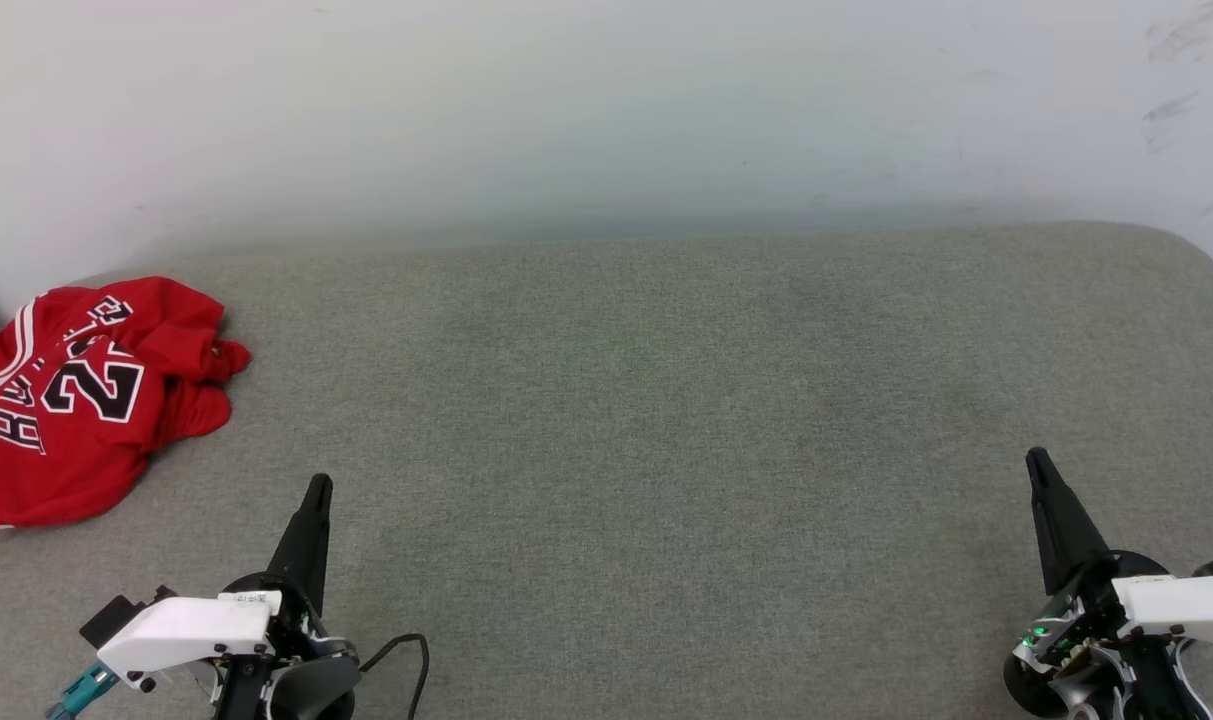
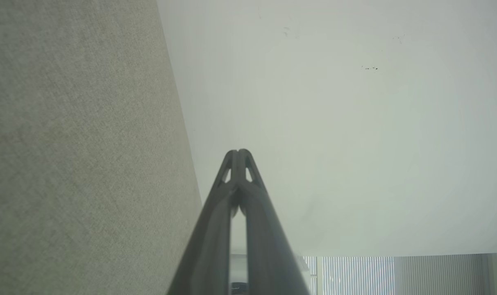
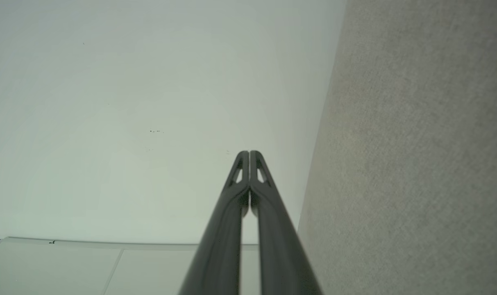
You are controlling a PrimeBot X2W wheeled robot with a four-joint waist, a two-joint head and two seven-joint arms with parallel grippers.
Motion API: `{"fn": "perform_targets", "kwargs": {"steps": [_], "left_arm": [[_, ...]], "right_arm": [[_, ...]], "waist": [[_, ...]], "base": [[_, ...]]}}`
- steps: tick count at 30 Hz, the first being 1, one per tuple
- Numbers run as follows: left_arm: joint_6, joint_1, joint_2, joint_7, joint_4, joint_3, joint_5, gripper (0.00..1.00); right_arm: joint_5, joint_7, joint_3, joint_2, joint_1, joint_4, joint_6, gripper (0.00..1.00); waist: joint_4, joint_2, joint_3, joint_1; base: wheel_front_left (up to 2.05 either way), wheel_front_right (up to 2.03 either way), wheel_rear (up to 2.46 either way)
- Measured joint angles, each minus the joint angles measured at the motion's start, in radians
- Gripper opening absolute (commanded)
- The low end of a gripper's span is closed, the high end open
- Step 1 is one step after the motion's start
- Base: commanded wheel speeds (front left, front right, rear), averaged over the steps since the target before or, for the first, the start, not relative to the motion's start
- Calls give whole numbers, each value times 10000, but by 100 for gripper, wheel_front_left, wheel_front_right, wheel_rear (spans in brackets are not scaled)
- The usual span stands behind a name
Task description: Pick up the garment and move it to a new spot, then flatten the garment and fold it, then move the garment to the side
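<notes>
The garment (image 1: pixel 76 395), a red jersey with black white-outlined lettering and the number 23, lies crumpled at the far left of the grey fabric surface (image 1: pixel 666 420). My left gripper (image 1: pixel 318 488) is at the lower left, just right of and nearer than the garment, shut and empty. At the lower right my right gripper (image 1: pixel 1037 460) is far from the garment, shut with nothing in it. In the left wrist view my left gripper (image 2: pixel 239 152) has its tips pressed together. The right wrist view shows my right gripper (image 3: pixel 249 153) likewise shut.
A pale wall (image 1: pixel 606 110) rises behind the grey surface, whose far right corner (image 1: pixel 1201 255) is rounded. A black cable (image 1: pixel 411 660) loops beside my left wrist. Window blinds (image 2: pixel 355 274) appear in the left wrist view.
</notes>
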Motion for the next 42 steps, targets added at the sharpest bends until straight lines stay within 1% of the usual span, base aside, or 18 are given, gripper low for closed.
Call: {"fn": "perform_targets", "kwargs": {"steps": [40, 41, 42], "left_arm": [[0, 0, 0, 0, 0, -2, 0, 0], [2, 29, -6, -2, 73, -15, -2, 100], [4, 97, -13, -4, 157, -29, -2, 100]], "right_arm": [[0, 0, 2, 0, 0, 0, 0, 0], [4, -2, 6, 2, 39, 63, 0, 100], [4, -2, 10, 6, 111, 148, 0, 100]], "waist": [[0, 0, 0, 0], [0, 0, 0, 0], [0, 0, 0, 0]], "base": [[0, 0, 0], [0, 0, 0], [0, 0, 0]]}}
